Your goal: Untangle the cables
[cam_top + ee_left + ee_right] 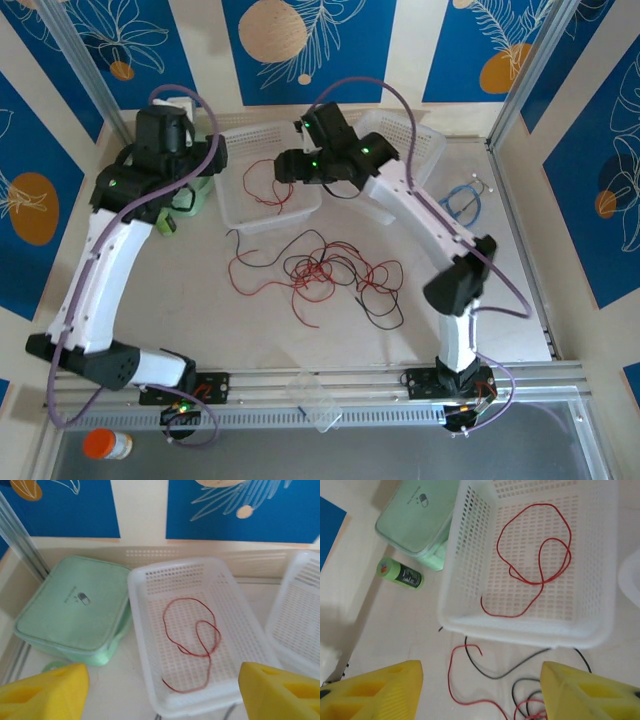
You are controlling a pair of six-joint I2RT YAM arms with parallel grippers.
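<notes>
One red cable [192, 640] lies looped inside the white perforated basket [145, 630]; it also shows from above [265, 185] and under the right wrist [535, 555]. The other cables, red and black, lie tangled [330, 270] on the table in front of that basket. A black strand [495, 672] and a red strand [451, 680] of the tangle run below the basket's near rim. My left gripper [164, 685] is open and empty, facing the basket's near end. My right gripper [481, 680] is open and empty above those two strands, touching nothing.
A mint-green pouch [75, 610] lies left of the basket, with a green roll [400, 575] beside it. A second white basket [415, 140] stands at the back right. A light-blue looped cable [462, 200] lies further right. A clear lid [318, 400] rests on the near rail.
</notes>
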